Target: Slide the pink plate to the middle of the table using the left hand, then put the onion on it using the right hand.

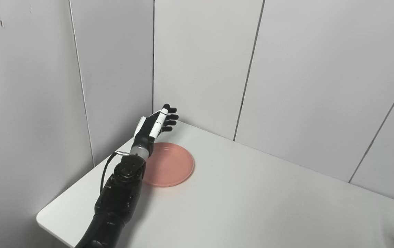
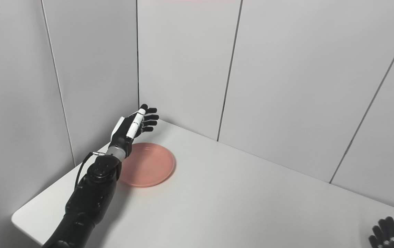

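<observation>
Pink plate (image 1: 171, 164) on white table (image 1: 252, 193) near wall corner; left hand (image 1: 155, 125) above, fingers (image 1: 170, 117) half closed; right hand (image 2: 384, 232) at edge, grip unclear

This looks like a lab or test cell rather than a lived-in room, though the view takes in only one corner. Plain grey wall panels (image 1: 200, 62) with thin dark seams close in on two sides. A bare white table (image 1: 252, 193) with a rounded corner fills the space. A black robot arm (image 1: 117, 196) with an exposed cable reaches over it.
</observation>
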